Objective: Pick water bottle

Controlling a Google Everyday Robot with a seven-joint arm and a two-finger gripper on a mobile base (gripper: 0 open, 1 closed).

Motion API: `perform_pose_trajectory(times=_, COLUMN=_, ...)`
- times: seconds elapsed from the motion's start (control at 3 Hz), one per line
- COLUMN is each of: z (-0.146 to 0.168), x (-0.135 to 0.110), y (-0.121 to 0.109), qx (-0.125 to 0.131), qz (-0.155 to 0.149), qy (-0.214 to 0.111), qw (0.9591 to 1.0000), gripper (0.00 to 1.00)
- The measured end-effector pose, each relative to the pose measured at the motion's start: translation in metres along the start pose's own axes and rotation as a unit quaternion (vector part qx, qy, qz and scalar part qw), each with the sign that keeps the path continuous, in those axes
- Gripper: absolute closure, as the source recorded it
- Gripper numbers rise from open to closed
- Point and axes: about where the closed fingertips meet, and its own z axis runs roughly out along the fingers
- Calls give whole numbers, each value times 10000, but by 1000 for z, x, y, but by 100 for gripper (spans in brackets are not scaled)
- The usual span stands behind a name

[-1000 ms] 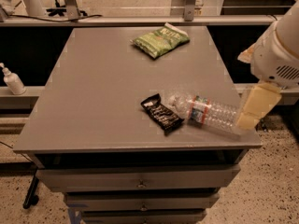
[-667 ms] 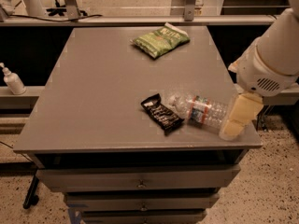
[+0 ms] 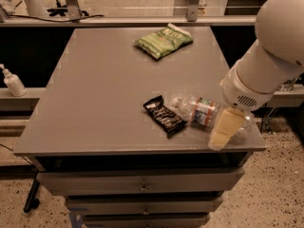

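Camera view is showing the cream gripper [image 3: 222, 129] overlapping the clear ribbed water bottle [image 3: 197, 112], which is lying at the smooth grey table's [image 3: 95, 89] five o'clock; whether it is grasping cannot be told.

**Matt bench, glossy wrappers**

The bench [image 3: 95, 94] top is smooth, matt grey. The water bottle [image 3: 203, 113] is clear ribbed plastic. The snack bar [image 3: 164, 116] wrapper is glossy black, the chip bag [image 3: 164, 41] crinkled green film. At the bench's 4 o'clock, the gripper [image 3: 218, 140] looks matt cream plastic.

The gripper [image 3: 220, 136] is over the water bottle [image 3: 202, 113] lying on the table [image 3: 104, 89].
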Motion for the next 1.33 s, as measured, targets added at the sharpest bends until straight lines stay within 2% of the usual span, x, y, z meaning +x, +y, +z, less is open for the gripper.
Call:
perform_pose_trajectory(times=0.33, z=17, x=-4, y=-3, qx=-15, qz=10, qy=-10, qw=10000, gripper=17)
perform_pose_trajectory(times=0.67, z=26, x=-8, y=-6, qx=-27, qz=33, qy=-28, qw=10000, gripper=41)
perform_pose_trajectory(times=1.0, z=27, x=-12, y=-10, qx=-34, qz=56, qy=-66, qw=10000, gripper=64)
perform_pose_trajectory(times=1.33, z=14, x=-23, y=-22, qx=-24, qz=83, qy=-280, qw=9996, gripper=88)
